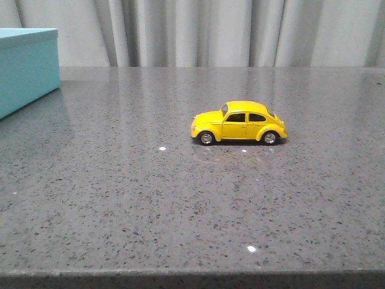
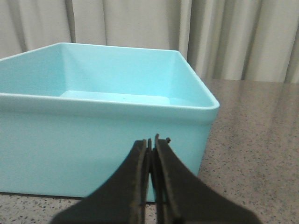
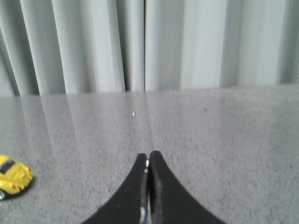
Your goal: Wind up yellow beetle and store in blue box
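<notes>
The yellow beetle stands on its wheels on the grey speckled table, right of centre, nose to the left. Its rear end also shows at the edge of the right wrist view. The blue box sits at the far left of the table. In the left wrist view the blue box is open-topped and looks empty, close in front of my left gripper, which is shut and empty. My right gripper is shut and empty over bare table, apart from the beetle. Neither gripper shows in the front view.
Grey curtains hang behind the table's far edge. The table's front edge runs along the bottom of the front view.
</notes>
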You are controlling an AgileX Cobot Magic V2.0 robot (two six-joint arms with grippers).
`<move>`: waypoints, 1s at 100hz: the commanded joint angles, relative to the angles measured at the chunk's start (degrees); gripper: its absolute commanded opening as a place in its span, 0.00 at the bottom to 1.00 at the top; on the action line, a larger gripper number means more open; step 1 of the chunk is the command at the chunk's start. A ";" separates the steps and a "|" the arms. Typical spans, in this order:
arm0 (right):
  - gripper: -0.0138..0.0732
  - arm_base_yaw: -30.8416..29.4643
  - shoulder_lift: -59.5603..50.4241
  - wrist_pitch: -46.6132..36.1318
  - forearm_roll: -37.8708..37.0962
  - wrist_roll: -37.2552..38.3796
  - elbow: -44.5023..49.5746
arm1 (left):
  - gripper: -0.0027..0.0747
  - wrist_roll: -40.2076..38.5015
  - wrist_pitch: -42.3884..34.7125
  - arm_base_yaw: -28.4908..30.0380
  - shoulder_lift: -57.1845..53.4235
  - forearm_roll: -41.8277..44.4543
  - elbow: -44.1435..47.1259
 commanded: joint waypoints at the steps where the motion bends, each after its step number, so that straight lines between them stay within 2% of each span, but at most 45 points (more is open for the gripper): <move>1: 0.03 -0.19 -1.09 -5.13 -0.13 -0.34 -3.72 | 0.01 -0.35 -5.09 0.14 -1.83 -1.75 -1.29; 27: 0.03 -0.19 5.61 8.04 -0.13 -0.34 -13.94 | 0.01 -0.35 -3.42 0.14 3.04 -1.40 -11.00; 43: 0.04 -0.19 13.76 15.49 -0.13 -0.34 -21.12 | 0.01 -0.35 1.90 0.14 11.84 2.93 -19.15; 50: 0.09 -0.19 17.53 16.90 -0.13 -0.34 -23.88 | 0.02 -0.35 2.35 0.14 15.70 3.52 -22.73; 57: 0.16 -0.18 21.21 17.43 -0.13 -0.34 -26.23 | 0.08 -0.35 2.43 0.14 20.46 3.52 -26.08; 62: 0.25 -0.18 23.69 17.76 -0.13 -0.34 -27.77 | 0.14 -0.24 2.43 0.14 23.00 3.52 -28.24; 74: 0.46 -0.18 29.60 18.29 -0.13 -0.34 -30.87 | 0.38 -0.24 2.43 0.14 29.98 3.65 -32.46; 81: 0.53 -0.18 32.43 18.72 -0.13 -0.34 -32.44 | 0.52 -0.24 2.43 0.14 33.05 3.65 -34.19; 90: 0.56 -0.18 34.53 19.52 0.67 -0.34 -34.02 | 0.65 -0.24 1.87 0.14 36.14 3.65 -35.54; 100: 0.56 -0.18 34.72 17.63 0.97 -0.34 -33.94 | 0.67 -0.24 0.33 0.14 37.98 3.65 -35.51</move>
